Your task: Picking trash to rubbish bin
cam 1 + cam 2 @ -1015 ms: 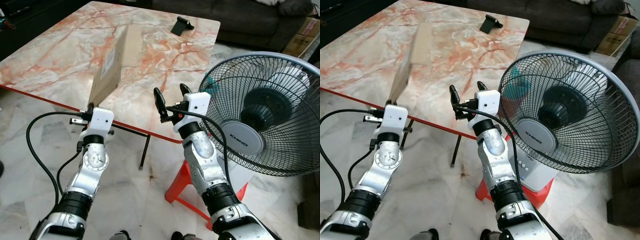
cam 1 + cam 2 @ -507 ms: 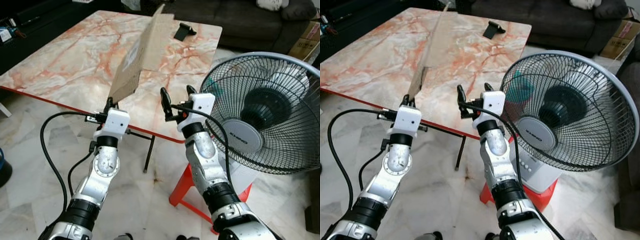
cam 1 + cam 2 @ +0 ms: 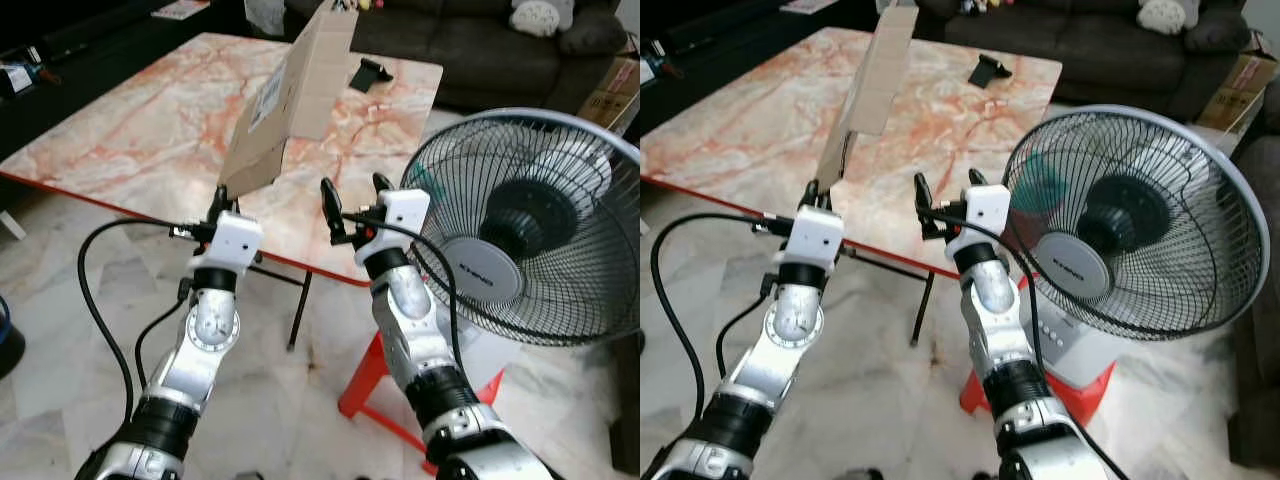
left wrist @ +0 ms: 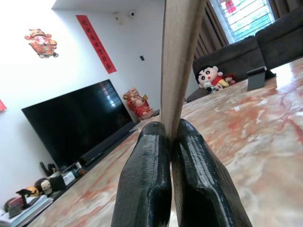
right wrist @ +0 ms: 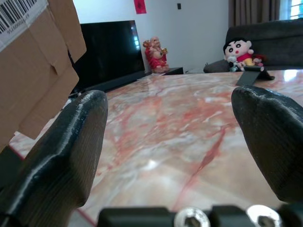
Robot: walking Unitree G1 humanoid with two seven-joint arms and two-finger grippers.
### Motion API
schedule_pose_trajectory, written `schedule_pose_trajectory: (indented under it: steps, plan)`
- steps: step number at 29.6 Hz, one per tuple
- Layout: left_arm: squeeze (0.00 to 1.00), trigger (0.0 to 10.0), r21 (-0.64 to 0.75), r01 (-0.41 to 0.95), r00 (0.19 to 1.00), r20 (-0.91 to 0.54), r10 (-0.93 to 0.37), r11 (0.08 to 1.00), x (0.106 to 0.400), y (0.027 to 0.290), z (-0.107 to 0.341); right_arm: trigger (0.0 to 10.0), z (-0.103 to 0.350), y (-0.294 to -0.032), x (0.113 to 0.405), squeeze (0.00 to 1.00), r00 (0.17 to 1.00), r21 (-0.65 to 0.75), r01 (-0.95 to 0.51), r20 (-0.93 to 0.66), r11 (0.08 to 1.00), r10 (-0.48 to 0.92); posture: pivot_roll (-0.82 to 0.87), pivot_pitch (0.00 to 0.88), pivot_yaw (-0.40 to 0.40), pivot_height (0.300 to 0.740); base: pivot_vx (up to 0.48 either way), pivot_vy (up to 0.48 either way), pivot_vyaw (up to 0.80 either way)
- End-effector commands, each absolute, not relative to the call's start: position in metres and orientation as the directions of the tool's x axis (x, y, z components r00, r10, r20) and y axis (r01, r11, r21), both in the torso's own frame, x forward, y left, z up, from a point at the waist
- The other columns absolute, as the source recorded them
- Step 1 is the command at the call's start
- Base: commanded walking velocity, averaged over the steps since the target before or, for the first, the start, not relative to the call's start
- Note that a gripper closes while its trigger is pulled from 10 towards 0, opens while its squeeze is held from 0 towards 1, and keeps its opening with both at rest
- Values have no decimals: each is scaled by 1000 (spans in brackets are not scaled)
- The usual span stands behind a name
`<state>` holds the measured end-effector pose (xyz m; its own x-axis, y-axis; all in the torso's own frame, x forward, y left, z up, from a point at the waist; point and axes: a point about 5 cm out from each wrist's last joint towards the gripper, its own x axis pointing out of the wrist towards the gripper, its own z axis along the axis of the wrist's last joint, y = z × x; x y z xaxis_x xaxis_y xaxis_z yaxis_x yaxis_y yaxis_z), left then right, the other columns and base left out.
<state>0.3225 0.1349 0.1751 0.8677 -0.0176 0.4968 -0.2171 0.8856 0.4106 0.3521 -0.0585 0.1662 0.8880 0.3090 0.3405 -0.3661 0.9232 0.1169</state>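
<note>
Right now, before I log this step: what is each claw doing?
Left claw: shut on the flattened cardboard, held upright above the marble table.
Right claw: open, holding nothing, beside the fan.

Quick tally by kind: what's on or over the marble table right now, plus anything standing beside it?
Flattened cardboard pieces, pinched upright in the left gripper: 1
Small black stands on the table: 1
Electric fans beside the table, on a red stool: 1
Marble tables: 1
Total: 4 things, not counting the stool.
</note>
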Motion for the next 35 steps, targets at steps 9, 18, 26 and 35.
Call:
schedule_pose_trajectory:
  steps: [9,18,26,35]
  plan:
    - [0,10000,398,-230,862,508,-4,888,323,138,177,10000,170,-51,353,0,875,114,-391,354,913,331,68,32,1,740,-250,0,0]
    - [0,10000,383,-237,870,493,19,893,324,140,174,10000,168,-52,353,0,876,111,-395,345,912,337,66,34,-4,740,-81,0,0]
    - [0,10000,336,-114,980,193,50,935,327,170,117,10000,134,-69,355,0,924,121,-353,199,928,325,47,66,-27,740,0,0,0]
    - [0,10000,351,-53,968,-211,134,935,289,202,24,10000,50,-118,332,0,959,168,-184,-187,968,215,23,125,-65,740,0,0,0]
